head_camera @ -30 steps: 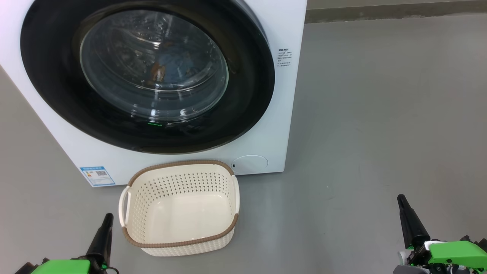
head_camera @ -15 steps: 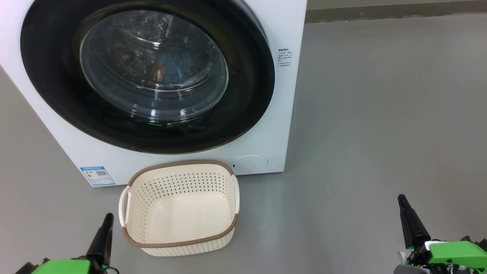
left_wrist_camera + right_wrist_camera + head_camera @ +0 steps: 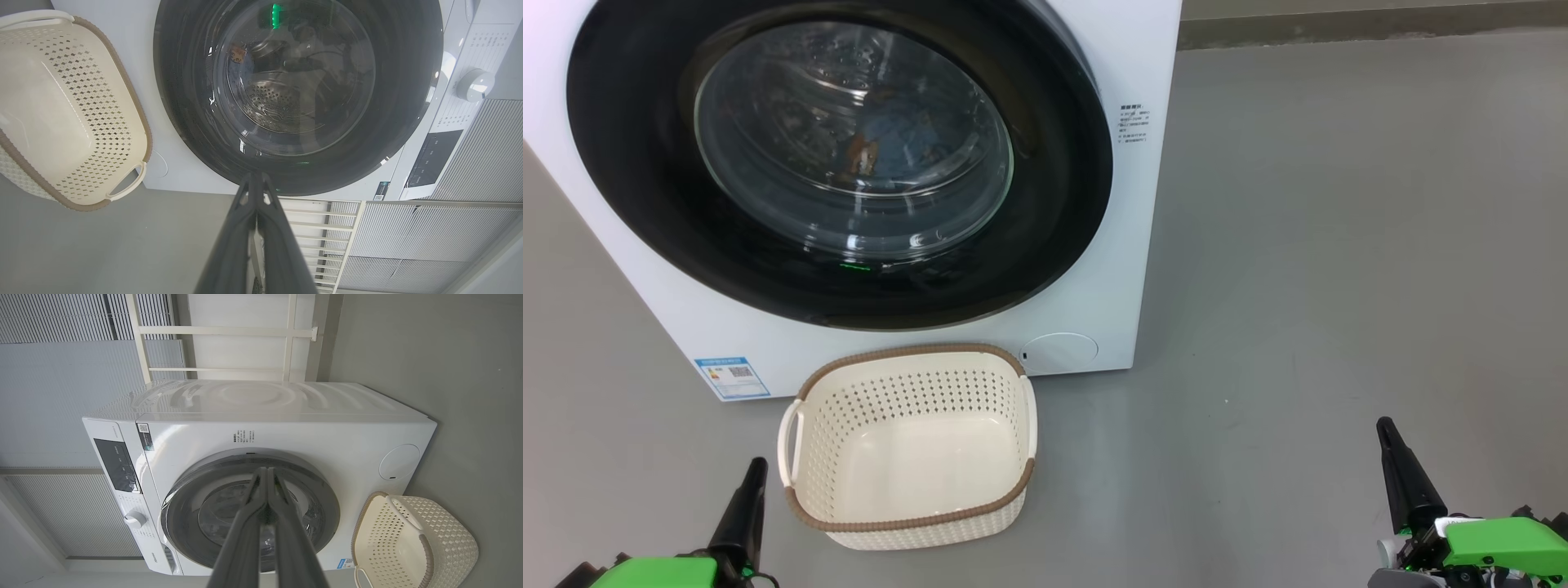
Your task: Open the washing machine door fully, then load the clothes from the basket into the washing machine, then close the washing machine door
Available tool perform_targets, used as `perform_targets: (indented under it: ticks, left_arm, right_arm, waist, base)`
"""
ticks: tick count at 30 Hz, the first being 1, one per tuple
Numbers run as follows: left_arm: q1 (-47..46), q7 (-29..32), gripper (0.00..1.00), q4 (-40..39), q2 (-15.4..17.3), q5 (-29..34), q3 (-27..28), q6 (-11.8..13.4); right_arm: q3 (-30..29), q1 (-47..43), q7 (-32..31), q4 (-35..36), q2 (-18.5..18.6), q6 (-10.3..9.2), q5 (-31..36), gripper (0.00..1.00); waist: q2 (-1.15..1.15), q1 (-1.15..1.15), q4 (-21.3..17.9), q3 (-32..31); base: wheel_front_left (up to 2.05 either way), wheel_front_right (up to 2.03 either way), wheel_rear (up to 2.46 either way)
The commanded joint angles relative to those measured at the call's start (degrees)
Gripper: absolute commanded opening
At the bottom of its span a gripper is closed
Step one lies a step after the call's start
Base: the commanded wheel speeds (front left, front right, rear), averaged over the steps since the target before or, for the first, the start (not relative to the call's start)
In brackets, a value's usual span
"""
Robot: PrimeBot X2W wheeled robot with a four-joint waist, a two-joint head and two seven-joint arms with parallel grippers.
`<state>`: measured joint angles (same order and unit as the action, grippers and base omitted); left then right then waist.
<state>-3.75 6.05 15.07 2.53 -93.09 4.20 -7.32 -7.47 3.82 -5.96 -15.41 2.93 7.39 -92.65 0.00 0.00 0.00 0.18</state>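
The white washing machine (image 3: 1131, 204) stands ahead with its black-rimmed round door (image 3: 1054, 196) shut flat against the front. Through the glass bowl (image 3: 854, 139) I make out light-blue clothes (image 3: 894, 147) with a brown print inside the drum. On the floor before the machine sits the cream perforated basket (image 3: 907, 514), with nothing in it. My left gripper (image 3: 754, 469) rests at the lower left beside the basket, fingers together. My right gripper (image 3: 1384, 429) sits at the lower right, well away from both, its fingers (image 3: 265, 490) pressed together and holding nothing.
Grey floor (image 3: 1339, 245) spreads to the right of the machine. A blue label sticker (image 3: 731, 377) marks the machine's lower left front. The control panel with a dial (image 3: 474, 83) and a white slatted wall (image 3: 429, 245) appear in the left wrist view.
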Motion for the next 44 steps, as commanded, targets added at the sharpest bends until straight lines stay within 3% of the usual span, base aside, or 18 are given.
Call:
perform_targets:
  ticks: [1, 44]
  left_arm:
    - [-2.40, 0.16, 0.00, -1.03, 0.63, 0.64, 1.97, -0.17]
    - [-2.42, 0.34, 0.00, -1.03, 0.48, 0.83, 2.19, -0.17]
  right_arm:
    - [1.22, 2.34, -0.30, 1.40, 0.18, 0.10, 0.26, 0.00]
    - [1.03, 2.36, -0.46, 1.39, 0.05, 0.10, 0.42, 0.00]
  waist:
    - [0.00, 0.00, 0.00, 0.00]
    - [0.00, 0.00, 0.00, 0.00]
  base:
    - [0.00, 0.00, 0.00]
    - [0.00, 0.00, 0.00]
